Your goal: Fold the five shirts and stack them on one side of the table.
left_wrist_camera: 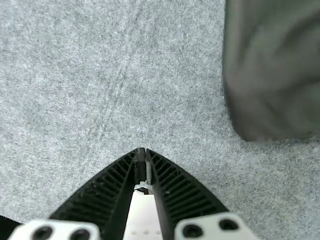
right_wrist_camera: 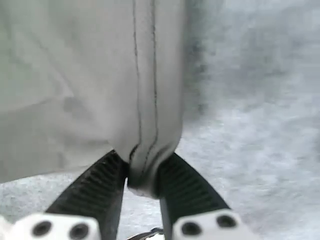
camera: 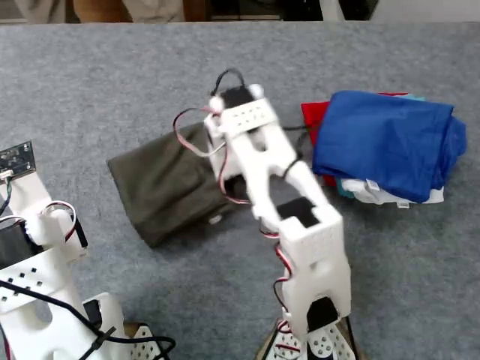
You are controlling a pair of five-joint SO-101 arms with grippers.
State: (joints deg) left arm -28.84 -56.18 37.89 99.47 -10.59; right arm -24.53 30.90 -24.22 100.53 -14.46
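Black ribbed fingers of the right gripper [right_wrist_camera: 142, 167] are clamped on a stitched hem of the olive shirt [right_wrist_camera: 75, 75], with the cloth bunched between them. The left gripper [left_wrist_camera: 141, 152] hangs over the grey felt table [left_wrist_camera: 75, 75], its jaws pressed together on nothing, near the shirt's edge. From above, the olive shirt [camera: 161, 184] lies mid-table, partly under the right arm [camera: 300, 217]. On the table's right side a blue shirt [camera: 382, 139] tops a pile, with a red shirt [camera: 313, 116] and a white shirt [camera: 375, 193] showing beneath.
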